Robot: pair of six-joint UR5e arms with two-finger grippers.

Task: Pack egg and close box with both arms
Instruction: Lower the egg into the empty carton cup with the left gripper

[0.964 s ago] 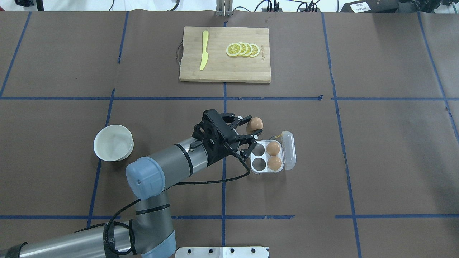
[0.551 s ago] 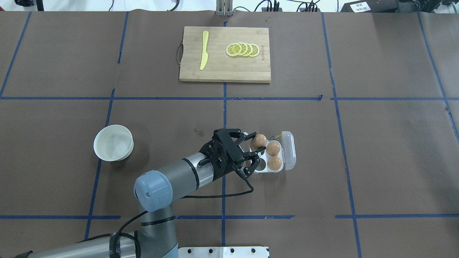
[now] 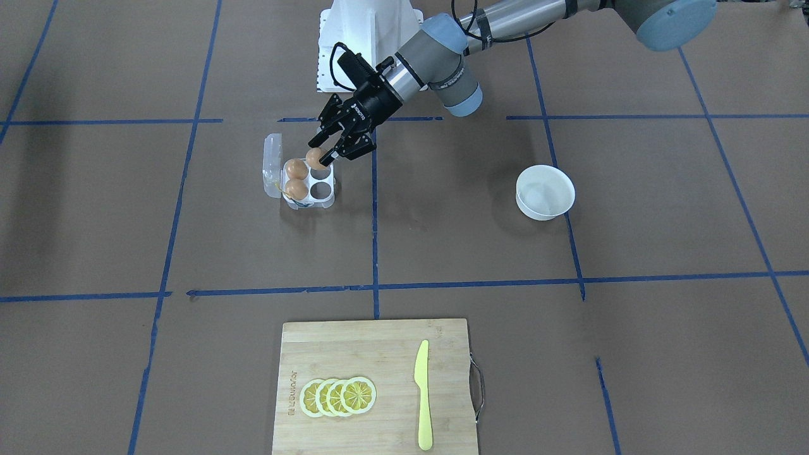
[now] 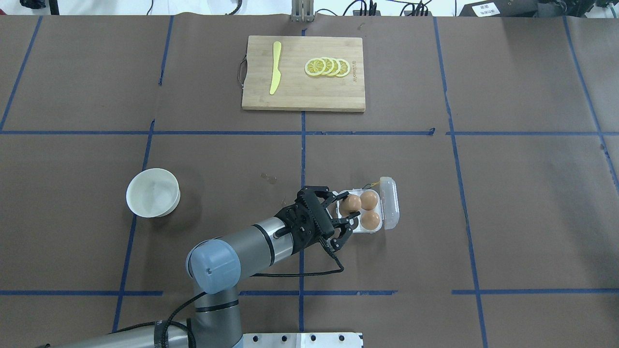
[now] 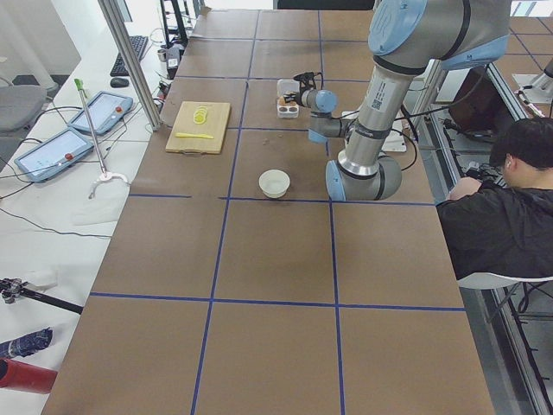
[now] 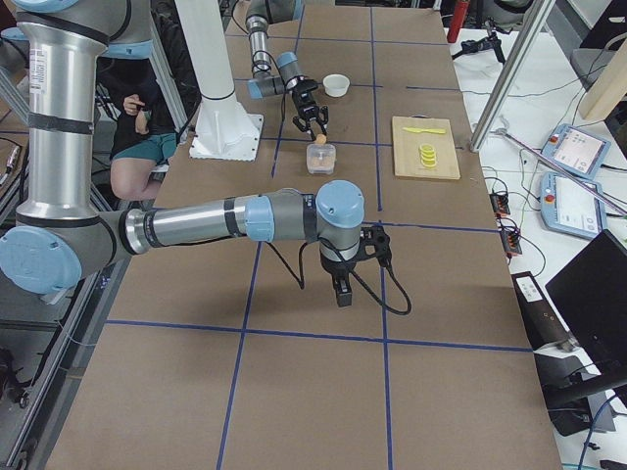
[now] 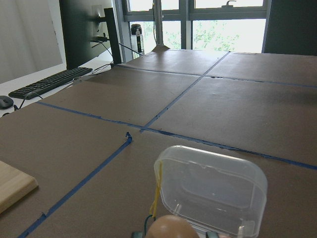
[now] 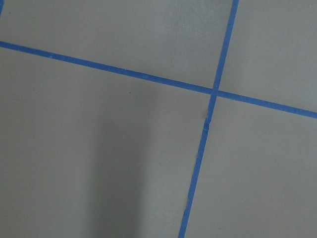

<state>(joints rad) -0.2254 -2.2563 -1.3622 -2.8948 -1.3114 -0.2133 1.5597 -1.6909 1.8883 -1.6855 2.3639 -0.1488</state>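
My left gripper (image 4: pixel 349 209) is shut on an orange-brown egg (image 4: pixel 350 203) and holds it just over the far-left cell of the clear egg box (image 4: pixel 382 226). Two more eggs (image 4: pixel 369 199) fill the box's right cells. Its clear lid (image 4: pixel 390 203) stands open to the right, with yellow string at the far end. The front view shows the held egg (image 3: pixel 313 158) in the gripper (image 3: pixel 322 152) above the box (image 3: pixel 327 201). The left wrist view shows the lid (image 7: pixel 210 191). My right gripper (image 6: pixel 340 290) points down at bare table, far from the box; I cannot tell if it is open or shut.
A white bowl (image 4: pixel 153 192) stands left of the left arm. A wooden cutting board (image 4: pixel 295 94) with lemon slices (image 4: pixel 327 67) and a yellow knife (image 4: pixel 275 67) lies at the far side. A seated person (image 5: pixel 510 207) is beside the table's edge.
My left gripper has carried the egg from just beyond the box's far-left corner toward me and down, to above the far-left cell. The box and the other eggs have not moved.
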